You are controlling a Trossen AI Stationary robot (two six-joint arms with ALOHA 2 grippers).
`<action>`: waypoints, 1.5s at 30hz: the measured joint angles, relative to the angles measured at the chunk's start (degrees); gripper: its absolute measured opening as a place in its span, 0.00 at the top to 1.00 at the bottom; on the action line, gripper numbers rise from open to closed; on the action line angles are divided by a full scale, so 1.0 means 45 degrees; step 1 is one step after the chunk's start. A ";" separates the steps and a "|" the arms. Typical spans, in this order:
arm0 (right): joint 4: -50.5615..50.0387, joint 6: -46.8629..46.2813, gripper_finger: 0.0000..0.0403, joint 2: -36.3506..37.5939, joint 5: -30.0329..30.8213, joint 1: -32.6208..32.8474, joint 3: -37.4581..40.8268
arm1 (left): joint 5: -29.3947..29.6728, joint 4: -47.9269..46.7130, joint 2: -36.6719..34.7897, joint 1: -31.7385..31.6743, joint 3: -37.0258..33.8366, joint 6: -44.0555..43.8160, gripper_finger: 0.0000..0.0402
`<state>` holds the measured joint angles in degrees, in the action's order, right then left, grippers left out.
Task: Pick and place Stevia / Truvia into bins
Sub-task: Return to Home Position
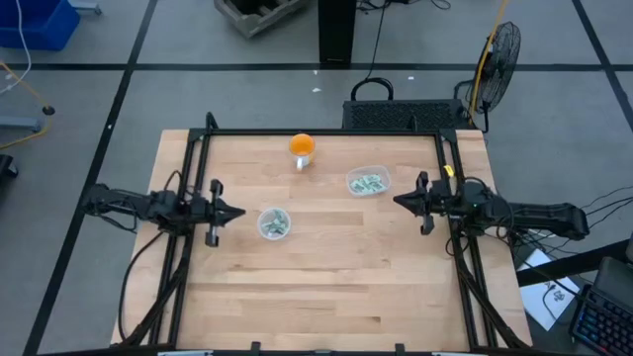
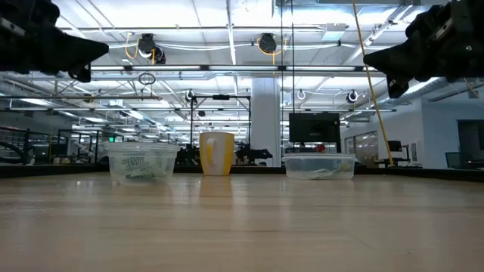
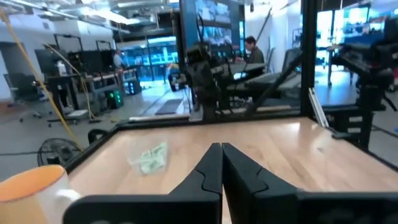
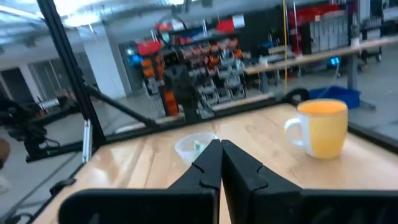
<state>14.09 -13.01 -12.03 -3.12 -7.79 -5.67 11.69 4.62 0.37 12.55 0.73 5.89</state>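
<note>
Green and white Stevia sachets lie inside both clear bins: the round cup (image 1: 274,223) (image 2: 141,162) (image 4: 195,147) and the rounded-rectangular bin (image 1: 367,182) (image 2: 320,165) (image 3: 149,158). Both bins stand on their bases on the wooden table, and I see no sachet lying loose on it. My left gripper (image 1: 240,211) (image 2: 104,50) (image 3: 221,148) hovers shut, above the table to the left of the round cup. My right gripper (image 1: 398,201) (image 2: 367,59) (image 4: 220,145) hovers shut, to the right of the rectangular bin. Neither holds anything.
An orange and white mug (image 1: 302,148) (image 2: 216,153) (image 4: 323,127) stands near the table's far edge between the bins. A black frame (image 1: 326,132) runs along the left, far and right edges. Bare wood (image 1: 326,287) fills the near half.
</note>
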 joint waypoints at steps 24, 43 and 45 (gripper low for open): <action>-0.1412 0.0309 1.00 -0.0025 0.0044 0.0000 0.1044 | 0.0076 -0.0617 -0.0001 -0.0009 0.0034 -0.0414 0.92; -0.2772 0.0867 1.00 0.0890 -0.0878 0.0010 0.0949 | 0.0092 -0.0277 -0.0001 -0.0009 0.0015 -0.0796 0.92; -0.2810 0.0834 1.00 0.0976 -0.0918 0.0010 0.0952 | 0.0092 -0.0257 -0.0001 -0.0009 0.0015 -0.0796 0.92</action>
<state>1.45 -9.26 -7.64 -7.25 -7.75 -1.39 12.10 3.46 0.36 12.51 0.80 2.31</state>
